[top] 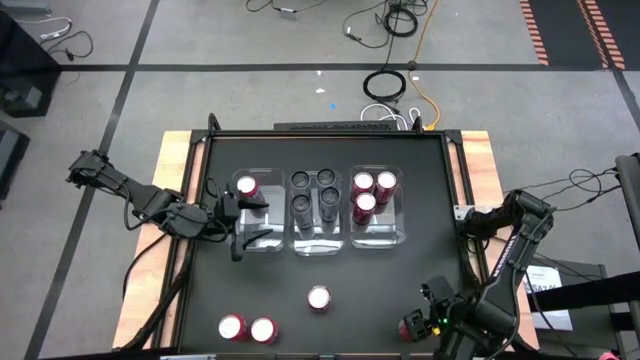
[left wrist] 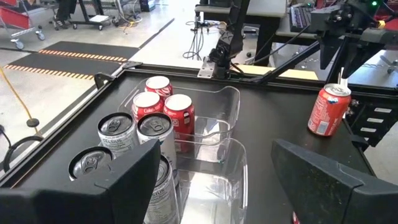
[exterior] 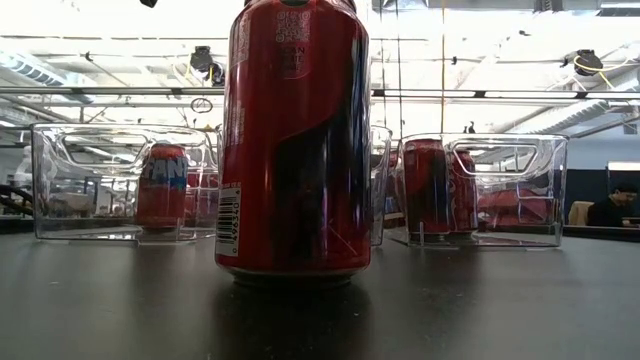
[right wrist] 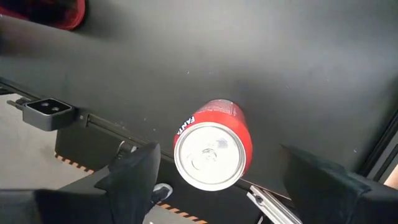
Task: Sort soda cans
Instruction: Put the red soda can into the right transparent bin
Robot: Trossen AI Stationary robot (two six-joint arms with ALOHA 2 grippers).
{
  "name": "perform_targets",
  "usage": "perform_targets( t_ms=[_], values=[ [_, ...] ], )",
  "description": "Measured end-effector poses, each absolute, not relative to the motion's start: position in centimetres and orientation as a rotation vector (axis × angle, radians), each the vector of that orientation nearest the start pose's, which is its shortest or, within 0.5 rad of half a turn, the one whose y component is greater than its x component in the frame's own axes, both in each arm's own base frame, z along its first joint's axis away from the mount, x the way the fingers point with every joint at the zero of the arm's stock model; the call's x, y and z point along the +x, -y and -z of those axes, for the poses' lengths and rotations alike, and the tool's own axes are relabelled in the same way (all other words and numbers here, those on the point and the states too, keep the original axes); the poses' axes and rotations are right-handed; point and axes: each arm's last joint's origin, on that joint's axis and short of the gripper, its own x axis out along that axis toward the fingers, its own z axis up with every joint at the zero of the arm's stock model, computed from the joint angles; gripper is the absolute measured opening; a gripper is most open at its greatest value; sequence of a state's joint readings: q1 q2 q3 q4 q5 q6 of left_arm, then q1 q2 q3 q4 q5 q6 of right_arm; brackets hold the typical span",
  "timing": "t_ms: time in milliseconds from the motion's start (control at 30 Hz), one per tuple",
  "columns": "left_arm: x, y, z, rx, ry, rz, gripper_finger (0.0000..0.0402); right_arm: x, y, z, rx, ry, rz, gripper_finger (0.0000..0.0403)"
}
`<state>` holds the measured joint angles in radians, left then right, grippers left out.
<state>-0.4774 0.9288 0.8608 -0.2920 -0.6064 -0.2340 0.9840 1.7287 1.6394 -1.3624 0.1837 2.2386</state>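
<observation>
A: From above, which arm sits nearer a loose can?

B: The right gripper (top: 425, 318), at the table's near right corner, hangs directly over a red can (top: 410, 326) standing upright there. The left gripper (top: 236, 222) is at the left bin (top: 262, 241), which holds one red can (top: 246, 186). The middle bin (top: 318, 243) has the dark cans (top: 314, 193), the right bin (top: 395, 234) three red ones. Three more red cans (top: 263, 330) stand loose along the near edge.

A: And level with the table?

B: One loose red can (exterior: 294, 140) fills the middle, upright, with the bins behind it. No gripper shows there.

A: Left wrist?

B: Its fingers (left wrist: 81, 190) are spread wide, holding nothing, pointing across the bins; the corner can (left wrist: 328, 111) stands well beyond, beside the other arm.

A: Right wrist?

B: It looks straight down the can's (right wrist: 212, 152) long axis at its silvery top. The fingers (right wrist: 130, 174) are spread to either side of the can, not touching. I judge that a straight descent would bracket it; the table's edge rail runs close beside.
</observation>
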Motion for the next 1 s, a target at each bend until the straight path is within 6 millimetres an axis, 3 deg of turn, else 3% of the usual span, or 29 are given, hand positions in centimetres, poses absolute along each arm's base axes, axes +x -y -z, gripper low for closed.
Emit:
perform_targets(
  t_ms=[200,433,533,800,1000],
  values=[
    [18.2,7.5,-32.6,-0.046,-0.291,-0.162,0.0316,18.3,-26.6,-30.7,1.088,-1.142,0.872,0.0324],
    [18.2,7.5,-32.6,-0.046,-0.292,-0.162,0.0316,18.3,-26.6,-30.7,1.099,-1.132,0.881,0.039],
    [18.2,7.5,-32.6,-0.043,-0.292,-0.162,0.0316,18.6,-26.4,-30.7,1.1,-1.074,0.88,0.0393],
    [18.2,7.5,-32.6,-0.043,-0.292,-0.162,0.0316,21.4,-24.5,-31.1,1.045,-0.712,0.833,0.0397],
    [18.2,7.5,-32.6,-0.043,-0.292,-0.162,0.0316,24.6,-23.0,-30.5,0.958,-0.567,0.832,0.0394]
  ],
)
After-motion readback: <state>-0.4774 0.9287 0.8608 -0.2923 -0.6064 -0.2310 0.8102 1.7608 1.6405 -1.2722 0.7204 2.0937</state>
